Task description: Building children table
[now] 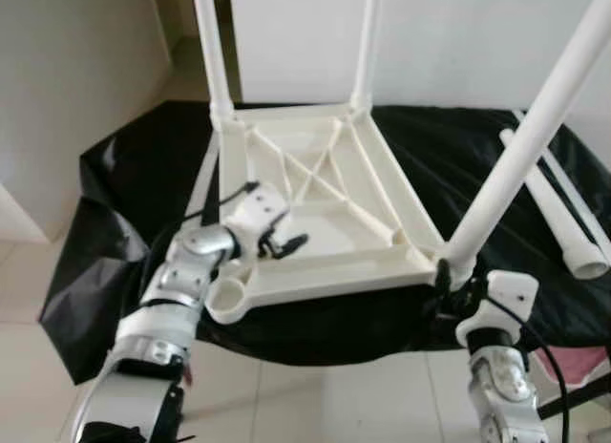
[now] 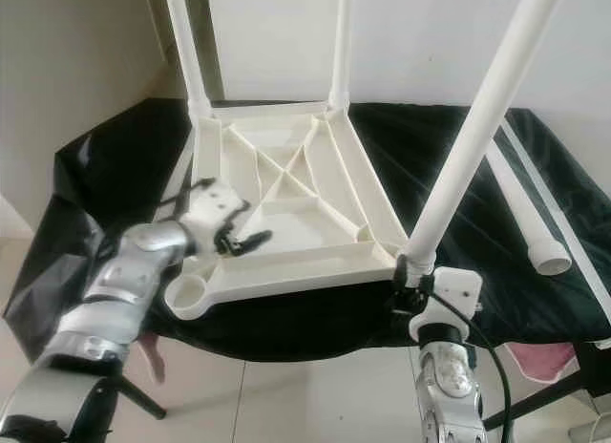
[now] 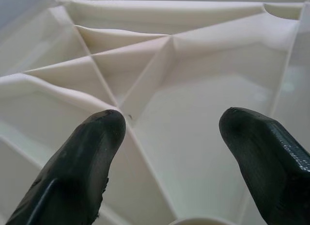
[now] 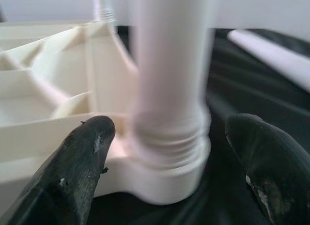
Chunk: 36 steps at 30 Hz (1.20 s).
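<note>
The cream children's table top (image 1: 382,157) lies upside down on a black cloth (image 1: 124,195). White legs stand in both far corners (image 1: 214,52) and in the near right corner (image 1: 525,137). The near left socket (image 1: 226,298) holds nothing. My left gripper (image 1: 289,235) hovers open just above the ribbed underside (image 3: 160,65), close to that socket. My right gripper (image 4: 169,137) is open at the near right corner. Its fingers (image 4: 82,157) stand on either side of the leg's threaded base (image 4: 169,133) without touching it.
One loose white leg and a thin white strip lie on the cloth at the right. The cloth covers a low surface whose front edge is just before me. Tiled floor (image 1: 315,405) lies below it. A white wall stands behind, and a pink item (image 1: 573,362) sits at the lower right.
</note>
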### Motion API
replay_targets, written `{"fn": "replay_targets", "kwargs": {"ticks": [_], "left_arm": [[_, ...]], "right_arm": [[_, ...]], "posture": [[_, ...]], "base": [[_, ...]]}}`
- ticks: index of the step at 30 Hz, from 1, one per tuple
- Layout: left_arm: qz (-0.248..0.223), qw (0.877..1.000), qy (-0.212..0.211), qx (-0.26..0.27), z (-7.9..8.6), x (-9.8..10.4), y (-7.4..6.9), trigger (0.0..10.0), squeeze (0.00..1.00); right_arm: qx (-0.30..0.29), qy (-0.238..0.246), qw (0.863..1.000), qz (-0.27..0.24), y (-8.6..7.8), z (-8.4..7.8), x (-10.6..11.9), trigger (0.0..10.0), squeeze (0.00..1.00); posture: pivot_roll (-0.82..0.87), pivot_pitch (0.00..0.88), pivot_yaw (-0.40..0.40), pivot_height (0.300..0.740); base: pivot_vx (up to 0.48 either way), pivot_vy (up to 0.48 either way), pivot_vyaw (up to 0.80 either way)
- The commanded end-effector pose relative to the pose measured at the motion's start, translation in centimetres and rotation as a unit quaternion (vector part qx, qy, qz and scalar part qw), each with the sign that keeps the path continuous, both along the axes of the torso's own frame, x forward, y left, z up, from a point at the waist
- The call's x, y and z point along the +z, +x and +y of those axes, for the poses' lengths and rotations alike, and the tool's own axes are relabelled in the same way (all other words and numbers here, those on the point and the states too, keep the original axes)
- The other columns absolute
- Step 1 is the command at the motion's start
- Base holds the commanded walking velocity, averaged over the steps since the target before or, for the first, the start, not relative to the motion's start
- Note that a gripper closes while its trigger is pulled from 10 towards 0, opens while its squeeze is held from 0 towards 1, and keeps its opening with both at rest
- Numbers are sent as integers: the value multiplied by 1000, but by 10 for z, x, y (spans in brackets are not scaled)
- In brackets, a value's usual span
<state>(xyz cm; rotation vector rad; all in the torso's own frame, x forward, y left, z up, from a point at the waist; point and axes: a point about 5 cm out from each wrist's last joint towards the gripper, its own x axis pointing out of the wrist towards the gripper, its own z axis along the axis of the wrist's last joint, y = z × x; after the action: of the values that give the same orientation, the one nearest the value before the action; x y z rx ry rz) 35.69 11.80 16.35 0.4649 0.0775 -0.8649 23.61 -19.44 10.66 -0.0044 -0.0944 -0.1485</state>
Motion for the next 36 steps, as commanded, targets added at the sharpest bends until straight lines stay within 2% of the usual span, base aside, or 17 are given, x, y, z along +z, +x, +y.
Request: {"fn": "replay_targets", "kwargs": {"ticks": [1,3,4,5,6,7,9,13,16,19,20,21,24,25,26,32,36], "left_arm": [[-75,985,-28,151,9,5,8,10000,0],[-77,997,-3,13,-3,-4,-17,10000,0],[-77,997,-3,13,-3,-4,-17,10000,0],[-73,997,3,-30,-4,-7,-27,10000,0],[-67,997,18,-32,1,-12,-28,10000,0],[-67,997,18,-32,1,-12,-28,10000,0],[-55,998,39,-7,14,-17,-24,10000,0],[-53,997,47,-2,26,-17,-22,10000,0],[-32,997,69,-1,50,-20,-21,10000,0],[-28,997,73,4,56,-20,-20,10000,0],[-27,996,81,25,65,-19,-15,10000,0],[-27,996,81,25,65,-19,-15,10000,0],[-44,988,108,100,95,-9,-3,10000,0],[-44,988,108,100,95,-9,-3,10000,0],[-58,984,111,125,103,-2,2,10000,0],[-63,982,110,139,110,4,6,10000,0],[-54,983,131,115,108,-3,4,10000,0]], "right_arm": [[17,8,1000,6,-1,4,-4,10000,0],[56,24,998,5,-3,12,-5,10000,0],[56,24,998,5,-3,12,-5,10000,0],[70,26,997,4,-4,15,-5,10000,0],[82,28,996,3,-5,16,-5,10000,0],[82,28,996,3,-5,16,-5,10000,0],[96,29,995,4,-7,17,-6,10000,0],[99,30,995,4,-8,17,-6,10000,0],[103,32,994,5,-8,19,-7,10000,0],[105,33,994,5,-8,20,-7,10000,0],[108,33,994,6,-7,21,-8,10000,0],[108,33,994,6,-7,21,-8,10000,0],[122,36,992,9,-7,25,-10,10000,0],[122,36,992,9,-7,25,-10,10000,0],[128,37,991,10,-7,27,-11,10000,0],[135,38,990,16,-9,28,-14,10000,0],[136,41,990,24,-11,27,-18,10000,0]], "posture": [[-70,0,12,740],[-68,0,15,740],[-68,0,15,740],[-68,0,17,740],[-68,0,19,740],[-68,0,19,740],[-68,0,21,740],[-69,0,22,740],[-71,0,24,740],[-71,0,24,740],[-71,0,25,740],[-71,0,25,740],[-73,0,27,740],[-73,0,27,740],[-73,0,27,740],[-76,0,29,740],[-77,0,30,740]], "base": [[0,0,0],[0,0,0],[0,0,0],[0,0,0],[0,0,0],[0,0,0],[0,0,0],[0,0,0],[0,0,0],[0,0,0],[0,0,0],[0,0,0],[0,0,0],[0,0,0],[0,0,0],[0,0,0],[0,0,0]]}}
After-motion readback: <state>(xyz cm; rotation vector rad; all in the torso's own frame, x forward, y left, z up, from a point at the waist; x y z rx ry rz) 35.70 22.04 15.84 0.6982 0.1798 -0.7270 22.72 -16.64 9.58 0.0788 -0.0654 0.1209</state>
